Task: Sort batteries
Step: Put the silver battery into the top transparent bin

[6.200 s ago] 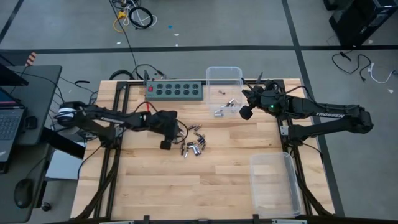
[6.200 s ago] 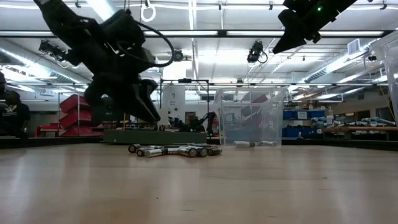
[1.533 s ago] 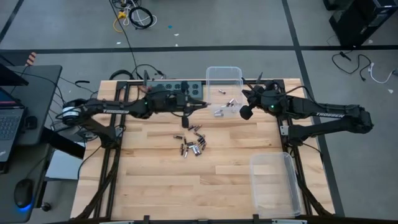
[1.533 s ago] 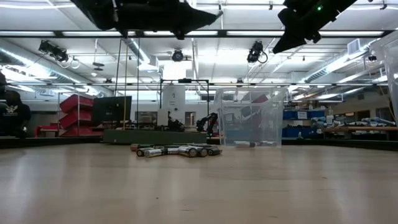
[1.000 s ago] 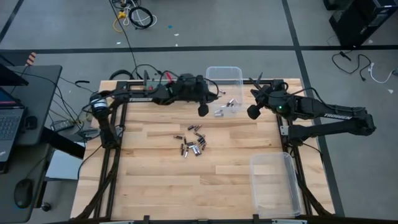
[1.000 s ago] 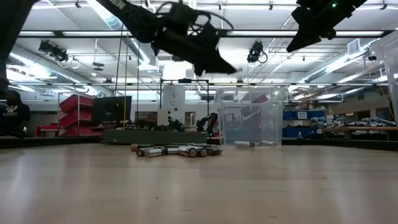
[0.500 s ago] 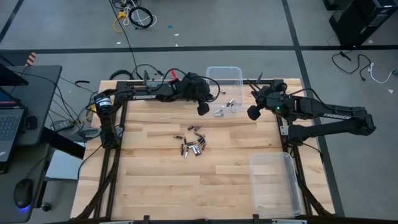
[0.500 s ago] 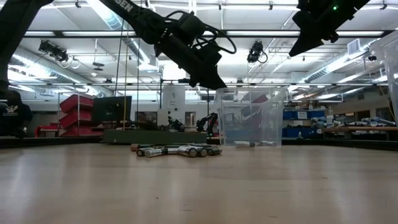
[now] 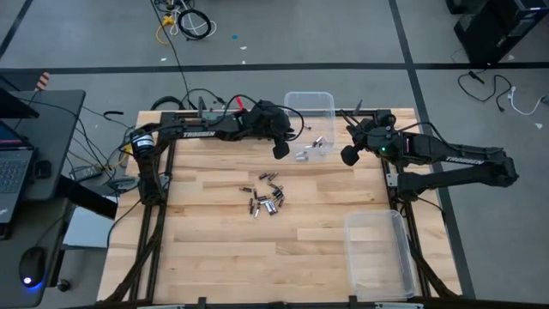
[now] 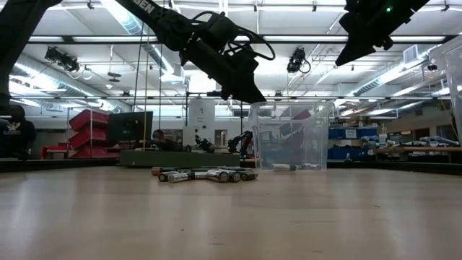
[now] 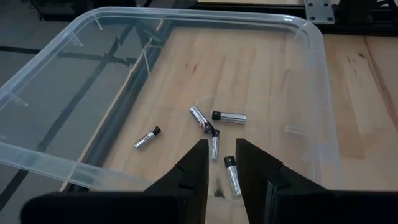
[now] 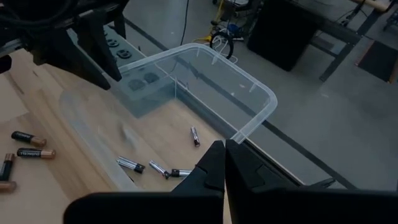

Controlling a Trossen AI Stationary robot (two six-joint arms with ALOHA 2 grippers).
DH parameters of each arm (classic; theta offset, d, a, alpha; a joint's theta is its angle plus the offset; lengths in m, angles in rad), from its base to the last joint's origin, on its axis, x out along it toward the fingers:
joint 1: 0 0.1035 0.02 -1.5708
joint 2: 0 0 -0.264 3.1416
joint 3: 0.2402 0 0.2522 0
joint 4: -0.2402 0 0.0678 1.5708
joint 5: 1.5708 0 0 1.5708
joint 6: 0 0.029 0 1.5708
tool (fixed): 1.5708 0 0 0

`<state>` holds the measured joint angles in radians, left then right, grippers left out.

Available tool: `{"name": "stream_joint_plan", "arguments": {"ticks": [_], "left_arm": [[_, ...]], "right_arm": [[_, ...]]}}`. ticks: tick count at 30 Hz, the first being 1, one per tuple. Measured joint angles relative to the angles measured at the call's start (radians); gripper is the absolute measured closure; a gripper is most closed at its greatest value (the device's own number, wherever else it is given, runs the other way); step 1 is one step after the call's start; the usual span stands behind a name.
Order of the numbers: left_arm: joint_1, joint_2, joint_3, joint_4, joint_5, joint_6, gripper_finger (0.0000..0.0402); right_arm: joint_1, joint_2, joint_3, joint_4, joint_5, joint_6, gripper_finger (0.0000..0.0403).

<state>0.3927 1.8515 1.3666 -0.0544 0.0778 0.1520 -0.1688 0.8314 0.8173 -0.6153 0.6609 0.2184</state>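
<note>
Batteries point(image 9: 268, 198) heaped on tabletop point(image 9: 257, 249), in front of your left end effector point(image 11: 217, 163) | it hangs over bin point(image 11: 314, 87), fingers parted, empty, likely just dropped one | right end effector point(image 12: 219, 163) closed, waiting beside.

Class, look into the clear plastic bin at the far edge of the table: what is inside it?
Inside the clear bin, five small batteries lie loose on its floor. The left gripper hangs above them, and its fingers hide part of the floor.
</note>
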Motion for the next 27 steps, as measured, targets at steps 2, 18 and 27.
{"name": "stream_joint_plan", "arguments": {"ticks": [2, 18, 27], "left_arm": [[0.0, 0.0, 0.0, 0.0, 0.0, 0.0, 0.0317], [-0.064, -0.146, -0.003, -0.122, 0.135, -0.008, 0.0316], [-0.195, -0.305, -0.053, -0.384, 0.066, 0.058, 0.0316]], "right_arm": [[0.0, 0.001, 0.0, 0.0, 0.0, 0.006, 0.0401], [0.001, 0.002, -0.05, 0.05, 0.0, 0.01, 0.0401], [0.008, 0.002, -0.132, 0.19, 0.0, -0.015, 0.0401]]}}
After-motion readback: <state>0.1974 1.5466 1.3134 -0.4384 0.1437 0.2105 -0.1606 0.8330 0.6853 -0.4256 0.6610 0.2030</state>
